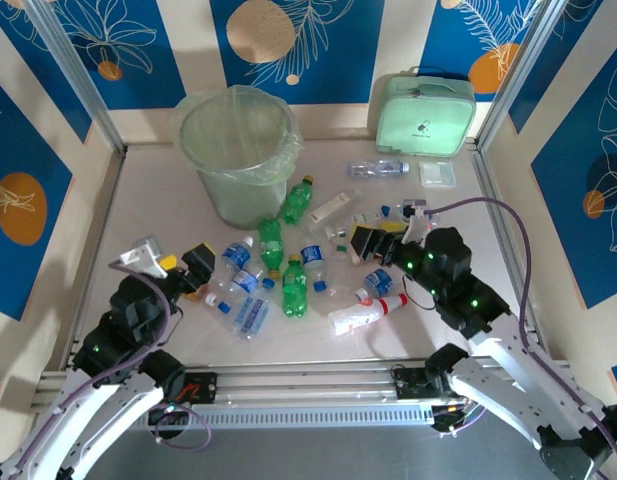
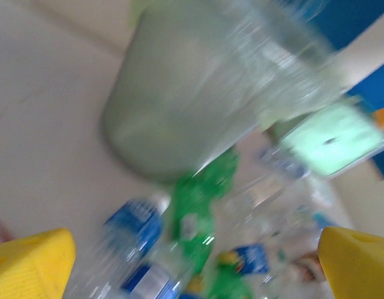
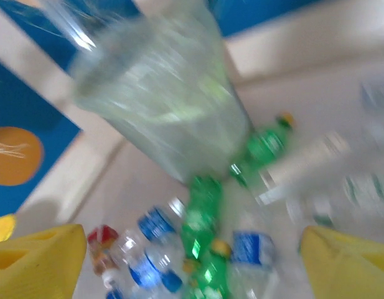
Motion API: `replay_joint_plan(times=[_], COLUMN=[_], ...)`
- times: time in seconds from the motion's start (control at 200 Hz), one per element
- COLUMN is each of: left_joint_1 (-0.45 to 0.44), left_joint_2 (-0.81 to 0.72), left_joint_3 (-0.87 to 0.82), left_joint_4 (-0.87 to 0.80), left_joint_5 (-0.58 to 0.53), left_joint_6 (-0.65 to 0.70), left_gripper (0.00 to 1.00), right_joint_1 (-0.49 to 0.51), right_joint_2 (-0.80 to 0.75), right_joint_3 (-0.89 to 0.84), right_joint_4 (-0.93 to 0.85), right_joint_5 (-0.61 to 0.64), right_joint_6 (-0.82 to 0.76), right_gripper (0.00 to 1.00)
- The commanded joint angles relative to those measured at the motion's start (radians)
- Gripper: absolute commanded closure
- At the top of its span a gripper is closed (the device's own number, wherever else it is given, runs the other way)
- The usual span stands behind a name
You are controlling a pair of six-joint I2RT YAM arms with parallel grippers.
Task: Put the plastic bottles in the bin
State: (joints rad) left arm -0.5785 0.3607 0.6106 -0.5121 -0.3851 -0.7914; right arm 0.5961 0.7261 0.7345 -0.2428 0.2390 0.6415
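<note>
My left tool (image 2: 193, 266) and right tool (image 3: 192, 265) gape empty; plastic bottles (image 3: 201, 225) crowd the surface (image 2: 48, 124) ahead, the bin (image 2: 179, 106) beyond them.

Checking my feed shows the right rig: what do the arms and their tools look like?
Black jointed arms on pale grey lower links, small green lights at the joints, purple cables looping alongside. The left tool and right tool are black with blocky yellow fingers.

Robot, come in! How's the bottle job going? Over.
Grippers: left gripper open, right gripper open, both empty. Plastic bottles scattered on table in front of bin. White tube lying among them.
</note>
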Motion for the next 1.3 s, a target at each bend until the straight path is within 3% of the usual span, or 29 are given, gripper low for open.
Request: replay_joint_plan(times=[0.0,0.085,0.225,0.445,0.81,1.015,1.296], left_joint_1=[-0.004,0.001,0.074,0.304,0.378,0.392,0.397], left_joint_2=[0.034,0.118,0.343,0.469,0.706,0.839,0.965], left_joint_3=[0.051,0.101,0.134,0.078,0.089,0.104,0.064], left_joint_4=[-0.369,-0.492,-0.51,-0.278,-0.204,-0.145,-0.034], left_joint_5=[-0.109,-0.165,-0.073,0.118,0.136,0.135,0.139], left_joint_6=[-0.208,-0.335,-0.389,-0.31,-0.343,-0.361,-0.413], left_gripper=[0.01,0.01,0.01,0.01,0.0,0.02,0.15], right_joint_1=[0.089,0.155,0.144,0.037,0.027,0.045,0.111], right_joint_2=[0.078,0.142,0.341,0.523,0.488,0.534,0.586], right_joint_3=[0.057,0.055,0.129,0.194,0.195,0.136,0.153], right_joint_4=[-0.388,-0.413,-0.431,-0.332,-0.342,-0.311,-0.294], right_joint_5=[0.194,0.313,0.336,0.229,0.365,0.457,0.538], right_joint_6=[0.252,0.302,0.342,0.356,0.589,0.619,0.572], right_gripper=[0.07,0.08,0.05,0.03,0.0,0.01,0.02])
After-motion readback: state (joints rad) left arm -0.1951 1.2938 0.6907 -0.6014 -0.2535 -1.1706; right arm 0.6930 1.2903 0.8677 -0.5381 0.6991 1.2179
